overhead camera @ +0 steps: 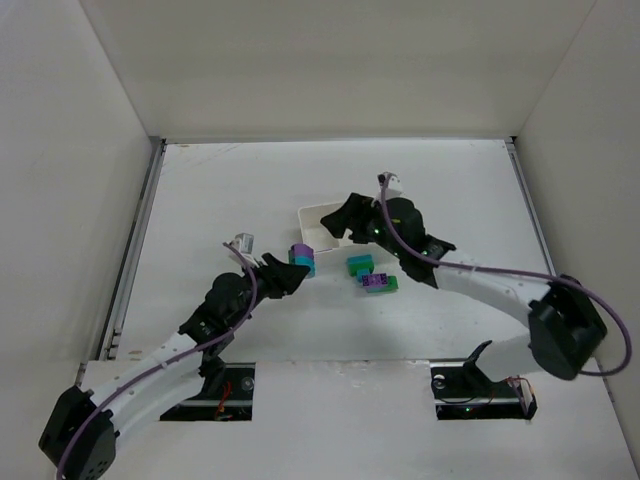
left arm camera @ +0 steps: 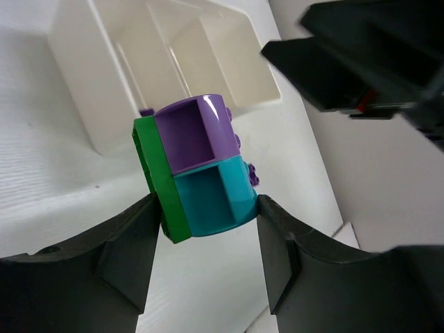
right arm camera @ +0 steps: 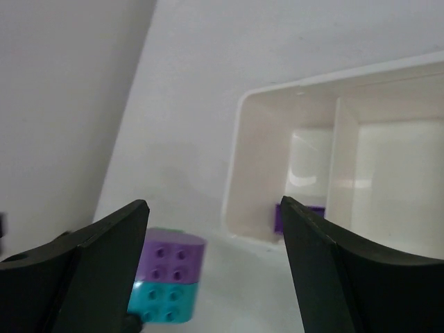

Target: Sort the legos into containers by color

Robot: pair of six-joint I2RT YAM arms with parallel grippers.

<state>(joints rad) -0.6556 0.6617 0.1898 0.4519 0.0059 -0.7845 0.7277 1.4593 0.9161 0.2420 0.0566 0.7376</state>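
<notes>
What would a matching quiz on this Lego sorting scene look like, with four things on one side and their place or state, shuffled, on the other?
Column one:
1. left gripper
2. right gripper
3. lone purple brick
4. loose bricks

Column two:
A. on the table beside the white tray
B. open and empty
C. clamped on a purple, teal and green stack
D. inside a tray compartment

Pairs: 1-C, 2-B, 3-D, 4-A.
</notes>
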